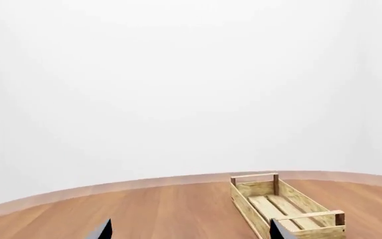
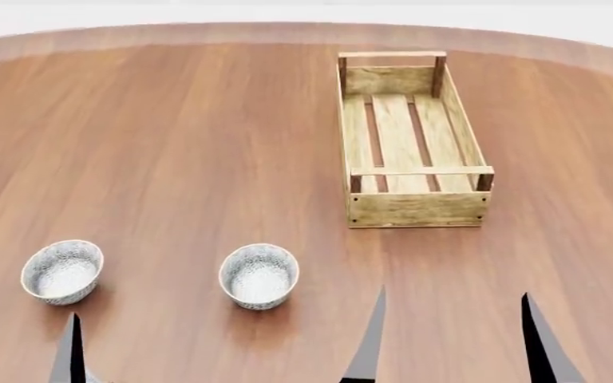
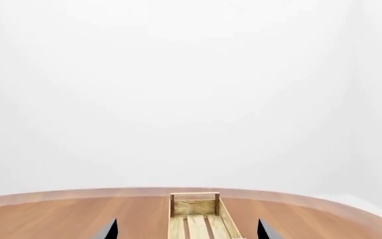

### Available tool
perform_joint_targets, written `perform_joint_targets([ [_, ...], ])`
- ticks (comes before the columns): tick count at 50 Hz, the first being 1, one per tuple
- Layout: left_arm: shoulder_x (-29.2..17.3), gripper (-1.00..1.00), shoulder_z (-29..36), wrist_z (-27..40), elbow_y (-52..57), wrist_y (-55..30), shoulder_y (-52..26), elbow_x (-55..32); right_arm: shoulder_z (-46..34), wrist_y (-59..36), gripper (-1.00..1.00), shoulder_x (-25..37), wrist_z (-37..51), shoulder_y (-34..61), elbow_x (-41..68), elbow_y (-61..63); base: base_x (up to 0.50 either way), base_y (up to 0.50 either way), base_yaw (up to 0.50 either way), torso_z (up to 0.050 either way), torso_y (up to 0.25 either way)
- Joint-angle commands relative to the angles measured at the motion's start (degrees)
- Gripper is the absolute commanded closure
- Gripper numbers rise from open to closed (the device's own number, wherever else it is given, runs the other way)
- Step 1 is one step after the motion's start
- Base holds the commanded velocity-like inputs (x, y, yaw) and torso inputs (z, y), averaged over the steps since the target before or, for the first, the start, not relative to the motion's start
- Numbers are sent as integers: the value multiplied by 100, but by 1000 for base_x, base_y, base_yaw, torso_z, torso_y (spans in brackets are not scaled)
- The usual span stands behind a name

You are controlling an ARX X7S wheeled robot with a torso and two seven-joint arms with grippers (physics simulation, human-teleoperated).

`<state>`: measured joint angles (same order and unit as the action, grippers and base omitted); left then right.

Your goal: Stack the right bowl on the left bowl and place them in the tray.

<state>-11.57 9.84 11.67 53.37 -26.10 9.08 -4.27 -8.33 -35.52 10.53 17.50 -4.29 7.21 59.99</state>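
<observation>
left wrist view: the tray (image 1: pixel 287 209) sits at the lower right on the wooden table (image 1: pixel 144 214); the left gripper (image 1: pixel 191 233) shows two dark tips spread wide, holding nothing. head view: left bowl (image 2: pixel 61 272) at lower left, right bowl (image 2: pixel 259 276) near it, apart; tray upper right. right wrist view: the right gripper (image 3: pixel 187 231) likewise gapes, tray at bottom centre.

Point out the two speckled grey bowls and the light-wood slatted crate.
left speckled grey bowl (image 2: pixel 61 271), head view, inner floor.
right speckled grey bowl (image 2: pixel 259 276), head view, inner floor.
light-wood slatted crate (image 2: pixel 417 209), head view, near end wall.
</observation>
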Motion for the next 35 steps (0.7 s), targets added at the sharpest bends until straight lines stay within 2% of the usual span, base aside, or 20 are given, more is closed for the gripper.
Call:
perform_joint_targets([
  [1, 107, -100, -231, -43, -97, 237, -8, -29, 58, 169, -100, 71, 38, 13, 106, -27, 500, 0, 0, 0, 0],
  [7, 17, -100, -65, 90, -116, 206, -25, 243, -12, 176, -100, 192, 190, 42, 194, -24, 500, 0, 0, 0, 0],
  [35, -129, -100, -44, 259, -78, 172, -44, -34, -191, 218, -100, 568, 645, 124, 500, -56, 500, 0, 0, 0, 1],
])
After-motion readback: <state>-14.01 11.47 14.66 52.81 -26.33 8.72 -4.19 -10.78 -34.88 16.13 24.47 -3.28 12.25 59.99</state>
